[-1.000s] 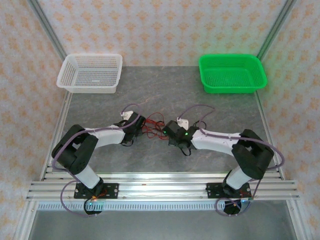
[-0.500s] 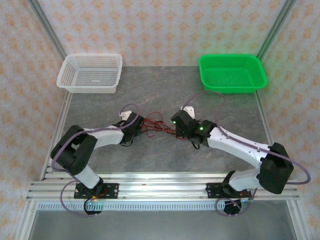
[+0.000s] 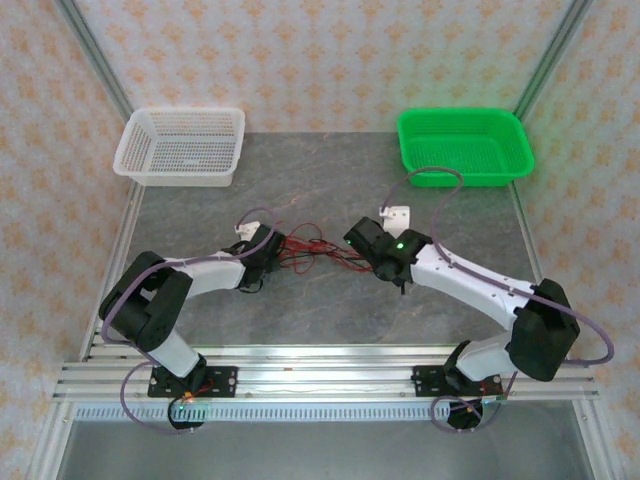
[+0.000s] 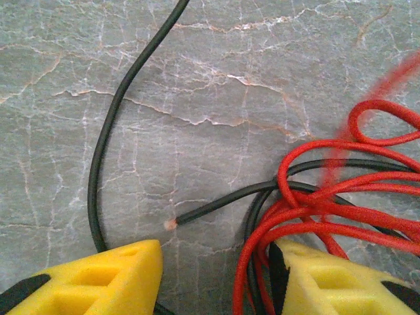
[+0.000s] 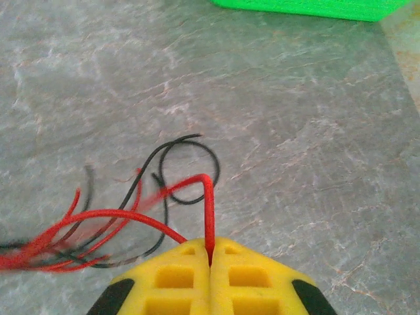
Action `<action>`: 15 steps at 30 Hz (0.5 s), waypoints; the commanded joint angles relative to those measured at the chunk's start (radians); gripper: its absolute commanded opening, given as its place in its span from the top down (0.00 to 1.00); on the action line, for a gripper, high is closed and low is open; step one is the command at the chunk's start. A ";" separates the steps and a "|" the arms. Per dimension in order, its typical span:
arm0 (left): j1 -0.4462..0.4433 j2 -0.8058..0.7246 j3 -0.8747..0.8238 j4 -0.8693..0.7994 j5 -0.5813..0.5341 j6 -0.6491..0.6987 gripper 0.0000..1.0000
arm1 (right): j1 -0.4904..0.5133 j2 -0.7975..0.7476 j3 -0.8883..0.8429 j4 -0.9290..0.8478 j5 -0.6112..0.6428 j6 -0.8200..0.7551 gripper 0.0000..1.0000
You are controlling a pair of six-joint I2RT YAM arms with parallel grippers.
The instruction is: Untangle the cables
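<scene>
**Q:** Where are the cables?

**A:** The cables [image 3: 310, 252], a loose snarl of thin red and black strands, lie on the grey marbled table [image 3: 330, 190]. They are well to the left of the green basket [image 3: 465, 147] and nearer the arm bases than it is. The red strands stretch sideways between the two grippers.

**Q:** What is the right gripper doing?

**A:** The right gripper [image 3: 358, 243] is at the end of the snarl closer to the green basket. In its wrist view the yellow fingers [image 5: 180, 272] are pressed together, pinching one red strand [image 5: 209, 210] that rises from between them and bends left. A small black loop lies on the table just beyond. The rest of the strands trail off left, partly blurred.

**Q:** And the left gripper?

**A:** The left gripper [image 3: 272, 247] is at the end of the snarl farther from the green basket. Its yellow fingers [image 4: 125, 275] stand apart with bare table between them. A bundle of red and black strands lies against the inner side of the right-hand finger, and a single black wire curves past the other.

**Q:** Anything else?

**A:** A white basket [image 3: 182, 146] sits far to the left of the green basket, along the same back edge.
</scene>
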 commanded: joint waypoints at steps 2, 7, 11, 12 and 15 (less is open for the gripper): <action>0.022 0.002 -0.038 -0.082 -0.054 -0.012 0.50 | -0.013 -0.049 -0.042 -0.017 0.066 0.071 0.96; 0.022 -0.004 -0.038 -0.084 -0.053 -0.009 0.50 | -0.019 -0.007 -0.064 -0.044 0.083 0.117 0.93; 0.021 -0.027 -0.025 -0.078 -0.017 0.011 0.47 | -0.025 0.010 -0.093 -0.014 0.064 0.129 0.87; 0.019 -0.038 -0.015 -0.079 -0.001 0.022 0.46 | -0.026 0.010 -0.103 0.004 0.054 0.127 0.82; -0.001 -0.081 0.037 -0.101 0.038 0.062 0.41 | -0.038 0.007 -0.127 0.064 0.010 0.107 0.69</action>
